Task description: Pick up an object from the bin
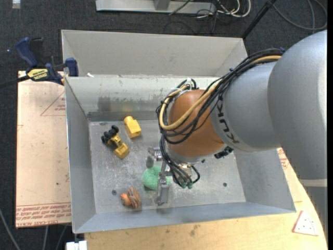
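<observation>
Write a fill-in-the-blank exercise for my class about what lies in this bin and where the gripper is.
1. The lump right beside the gripper is ____ in colour.
2. The plain block near the back wall of the bin is ____ in colour.
3. The small toy just beside that block is yellow and ____.
4. The arm reaches into the bin from the view's ____ side.

Missing words: green; yellow; black; right.

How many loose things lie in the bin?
4: a yellow block at the back left, a black-yellow toy left of it, a green lump by the claw, a brown lump at the front. The arm may hide more.
</observation>
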